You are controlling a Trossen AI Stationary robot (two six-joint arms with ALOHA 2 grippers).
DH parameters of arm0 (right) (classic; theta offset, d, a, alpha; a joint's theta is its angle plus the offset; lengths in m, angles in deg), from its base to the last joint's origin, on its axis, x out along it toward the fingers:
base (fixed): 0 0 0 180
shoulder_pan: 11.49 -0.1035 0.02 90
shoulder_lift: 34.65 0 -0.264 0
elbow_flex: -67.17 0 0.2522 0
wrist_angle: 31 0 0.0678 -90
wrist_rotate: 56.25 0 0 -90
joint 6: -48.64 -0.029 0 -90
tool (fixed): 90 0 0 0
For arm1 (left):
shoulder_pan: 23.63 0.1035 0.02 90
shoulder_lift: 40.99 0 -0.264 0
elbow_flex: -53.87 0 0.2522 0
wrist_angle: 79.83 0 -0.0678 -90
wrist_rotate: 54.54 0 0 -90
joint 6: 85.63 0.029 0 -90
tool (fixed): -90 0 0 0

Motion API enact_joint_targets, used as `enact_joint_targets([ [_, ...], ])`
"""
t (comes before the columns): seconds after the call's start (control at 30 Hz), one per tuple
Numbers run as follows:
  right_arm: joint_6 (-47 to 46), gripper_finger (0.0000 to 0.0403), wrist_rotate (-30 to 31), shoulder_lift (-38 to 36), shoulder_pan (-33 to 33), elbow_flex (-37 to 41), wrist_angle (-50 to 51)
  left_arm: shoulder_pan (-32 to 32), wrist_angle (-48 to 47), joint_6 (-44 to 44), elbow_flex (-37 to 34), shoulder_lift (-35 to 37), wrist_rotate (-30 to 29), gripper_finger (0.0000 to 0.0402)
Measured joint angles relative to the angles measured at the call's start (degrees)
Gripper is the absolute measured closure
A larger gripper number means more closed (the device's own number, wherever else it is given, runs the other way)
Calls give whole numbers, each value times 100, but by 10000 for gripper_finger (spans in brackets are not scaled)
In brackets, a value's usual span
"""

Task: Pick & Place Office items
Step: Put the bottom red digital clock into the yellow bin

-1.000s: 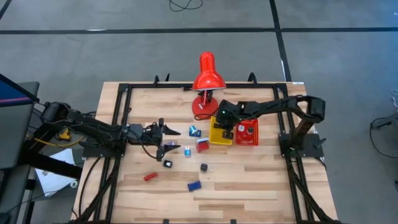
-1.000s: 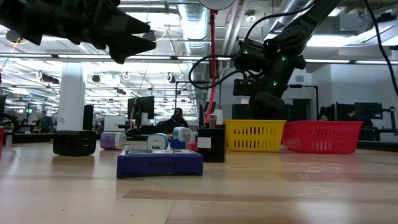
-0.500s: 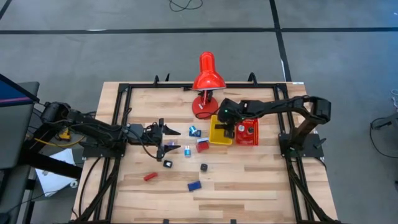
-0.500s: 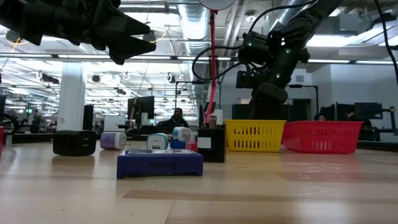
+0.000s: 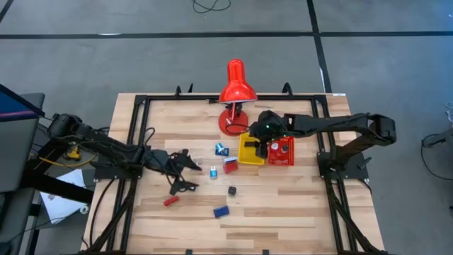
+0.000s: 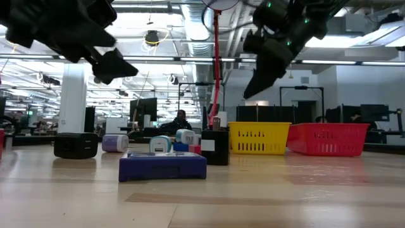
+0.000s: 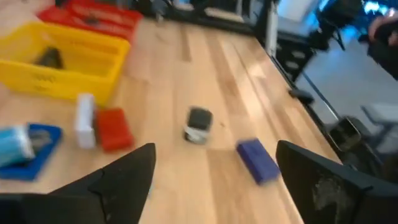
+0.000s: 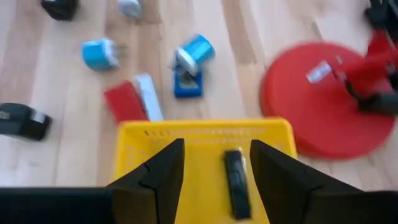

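Small office items lie loose on the wooden table: a red flat block (image 5: 231,165), a blue-and-white piece (image 5: 213,171), a blue piece (image 5: 221,149), a black cube (image 5: 232,190), a blue block (image 5: 221,211) and a red block (image 5: 170,201). My left gripper (image 5: 185,172) hovers wide open at the table's left middle; its wrist view looks past the fingers at the black cube (image 7: 199,124) and the blue block (image 7: 257,160). My right gripper (image 8: 217,168) hangs open above the yellow tray (image 5: 244,154), where a black piece (image 8: 234,180) lies on the floor.
A red tray (image 5: 282,151) stands right of the yellow one, touching it. The big red desk lamp (image 5: 233,92) stands behind the trays, its round base (image 8: 323,99) close to the yellow tray. Bare wood lies along the near edge and the near right.
My right gripper has risen well clear of the yellow tray. My left gripper has swung toward the table's near edge and sunk a little, tipping its fingers, and has opened wider. The loose items have stayed where they were.
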Motion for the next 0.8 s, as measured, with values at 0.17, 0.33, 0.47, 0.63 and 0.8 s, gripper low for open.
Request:
enact_joint_targets([
  [0.17,6,226,616,-71,-219,0,8,-590,-1653,-628,622,0,24,35],
  [0.33,6,227,740,-71,-226,0,5,-1174,-2875,-1425,1015,-66,28,16],
  [0.47,-120,227,743,-71,-222,0,-39,-1492,-3285,-2489,1087,-63,35,9],
  [0.63,-142,227,740,-71,-222,0,-44,-1762,-4657,-4098,1097,-63,-13,17],
  [0.8,-142,227,740,-71,-222,0,-44,-1921,-5097,-4928,1095,-73,-16,24],
])
